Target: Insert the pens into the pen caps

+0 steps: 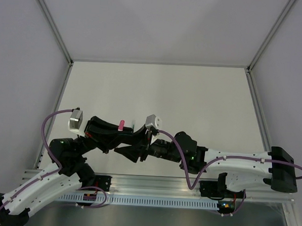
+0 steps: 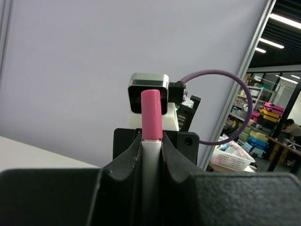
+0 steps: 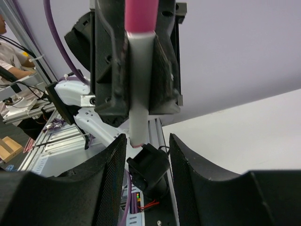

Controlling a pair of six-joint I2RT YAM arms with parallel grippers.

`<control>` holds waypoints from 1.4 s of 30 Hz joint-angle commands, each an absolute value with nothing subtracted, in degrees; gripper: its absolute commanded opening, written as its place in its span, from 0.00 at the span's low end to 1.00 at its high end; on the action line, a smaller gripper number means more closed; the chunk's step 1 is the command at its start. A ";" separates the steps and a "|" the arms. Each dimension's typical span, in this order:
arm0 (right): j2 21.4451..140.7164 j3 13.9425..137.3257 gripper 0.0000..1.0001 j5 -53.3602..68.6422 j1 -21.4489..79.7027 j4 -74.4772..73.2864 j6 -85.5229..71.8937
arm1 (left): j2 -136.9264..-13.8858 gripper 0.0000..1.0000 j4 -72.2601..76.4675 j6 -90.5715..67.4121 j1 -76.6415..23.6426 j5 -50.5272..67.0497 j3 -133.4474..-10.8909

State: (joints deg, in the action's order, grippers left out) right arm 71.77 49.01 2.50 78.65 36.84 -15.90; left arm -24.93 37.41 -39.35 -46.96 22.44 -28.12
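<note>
Nearest your lens in the left wrist view, the left gripper (image 2: 151, 139) has its two black fingers shut tight on the pen (image 2: 151, 174). The white barrel is pinched between them and stands straight up out of the grip. Its pink end (image 2: 152, 113) sticks clear above the fingertips and is a shade wider than the barrel. You cannot tell from here whether that pink piece is a cap already seated or just the pen's own coloured end, and no loose cap shows in any view. From the right wrist, the pen's long axis runs top to bottom, in line with the opening of the right gripper (image 3: 148, 136). That gripper's fingers stand well apart with nothing between them. The pen's lower tip hangs just above that gap, a little off centre, touching neither finger. So the left arm has the pen, and the right arm is the free one, facing it side-on across the barrel. Judging by this, anything you do next with the right gripper has to travel along that axis, so square up the small sideways offset first, or the tip will catch on a finger. In the top view both grippers meet in the air near the front edge of the table (image 1: 192, 95), just ahead of the arm bases. The right wrist's camera (image 2: 148, 92) sits directly behind the pink end.
</note>
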 commanded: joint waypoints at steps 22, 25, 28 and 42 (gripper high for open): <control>69.70 47.73 0.02 1.23 78.93 44.03 -17.58 | -23.12 0.02 35.95 -37.09 -46.84 19.60 -26.54; 67.94 46.58 0.00 0.35 78.93 43.77 -17.14 | -23.29 0.02 35.86 -37.09 -46.85 19.86 -26.54; 66.62 46.14 0.00 0.35 78.93 42.72 -16.70 | -23.03 0.02 35.68 -37.18 -46.76 20.04 -26.46; 67.67 49.48 0.50 1.93 79.01 37.62 -15.91 | -23.47 0.02 37.00 -38.32 -46.84 19.42 -25.84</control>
